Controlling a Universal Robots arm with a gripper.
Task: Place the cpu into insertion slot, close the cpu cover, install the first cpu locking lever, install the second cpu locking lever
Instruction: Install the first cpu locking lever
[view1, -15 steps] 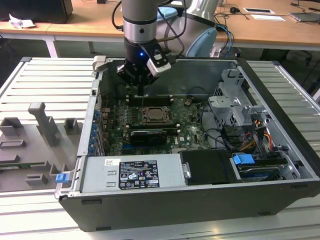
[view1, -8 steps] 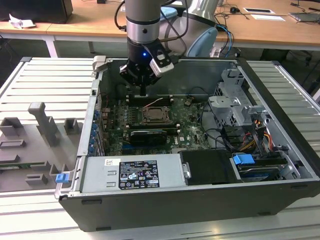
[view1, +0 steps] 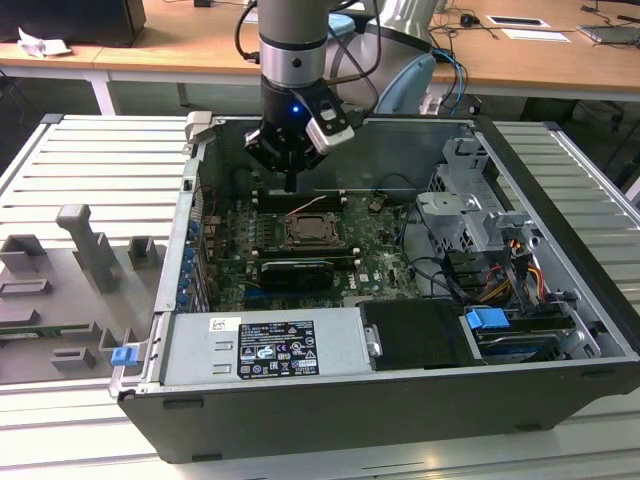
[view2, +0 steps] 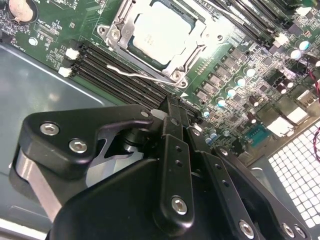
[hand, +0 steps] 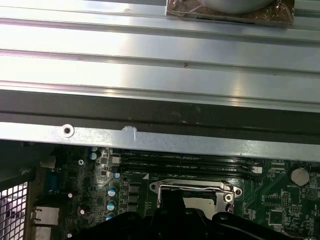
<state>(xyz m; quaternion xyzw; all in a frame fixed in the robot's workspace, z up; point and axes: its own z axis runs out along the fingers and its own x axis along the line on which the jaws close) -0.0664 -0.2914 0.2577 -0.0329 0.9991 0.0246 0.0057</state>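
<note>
ribbed metal bench (view1: 60, 160) under open computer case (view1: 400, 410); tool (view2: 170, 106) pinched shut, empty, hovering over memory slots (view2: 115, 70) just beside insertion slot (view2: 175, 76); cpu (view2: 162, 32) seated in that slot, cpu cover (view2: 116, 22) lying flat around it.

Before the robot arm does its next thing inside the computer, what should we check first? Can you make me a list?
1. The cpu lies flat in the insertion slot: ok.
2. The cpu cover is down around the cpu's edges: ok.
3. Locking lever hooked down: not ok. The thin silver lever sticks out across the black memory slots.
4. The gripper is shut with nothing in it: ok.
5. In the exterior view the gripper hangs beside the slot, not touching the cpu: ok.
</note>
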